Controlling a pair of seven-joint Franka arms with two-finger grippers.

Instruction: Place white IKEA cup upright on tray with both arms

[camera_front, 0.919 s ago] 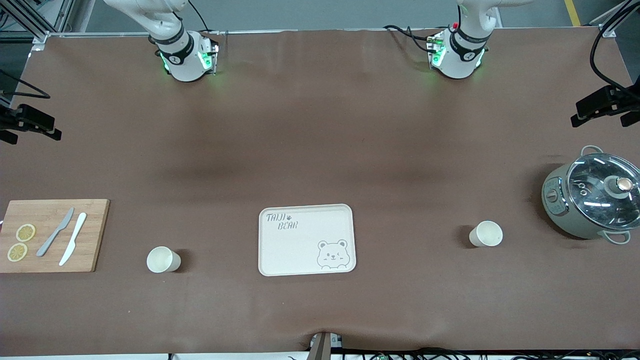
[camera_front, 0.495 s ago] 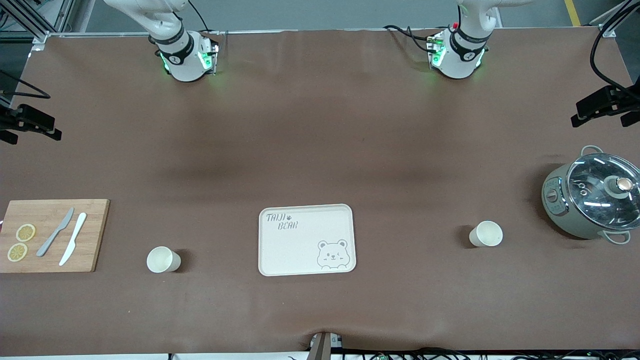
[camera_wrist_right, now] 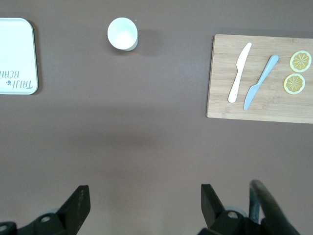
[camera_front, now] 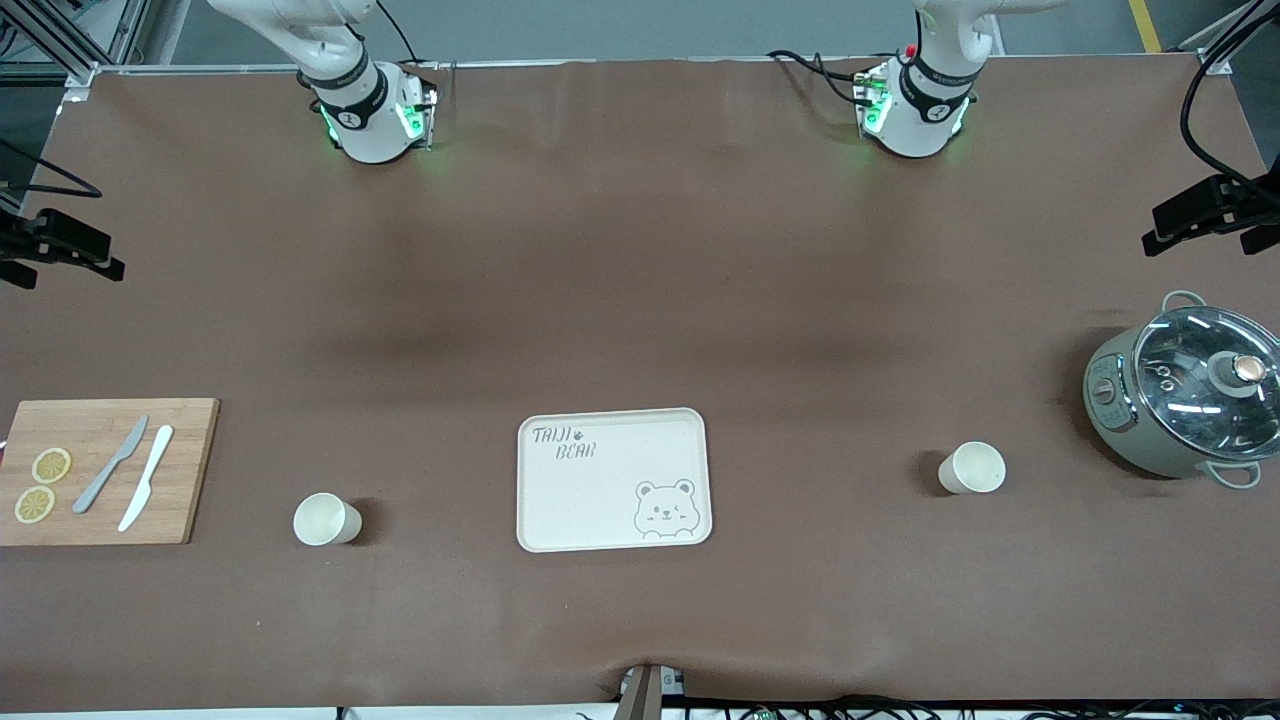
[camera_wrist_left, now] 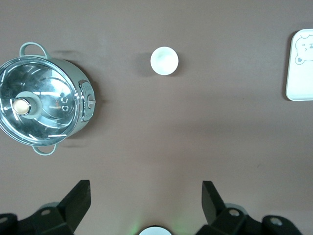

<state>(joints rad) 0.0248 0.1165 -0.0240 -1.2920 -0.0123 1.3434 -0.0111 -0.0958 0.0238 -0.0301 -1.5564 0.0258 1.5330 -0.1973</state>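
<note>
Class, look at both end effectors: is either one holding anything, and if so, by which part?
Nothing is held. The left end effector and right end effector are both open, high over bare table. Both cups stand untouched beside the tray.

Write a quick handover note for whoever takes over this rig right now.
Left tool and right tool: open, high over bare table, holding nothing.
Tray: mid-table, nothing on it.
Two white cups stand upright on the table: one between tray and cutting board, one between tray and pot.
Done: nothing.
Left: pick up both cups, set them upright on the tray.
</note>
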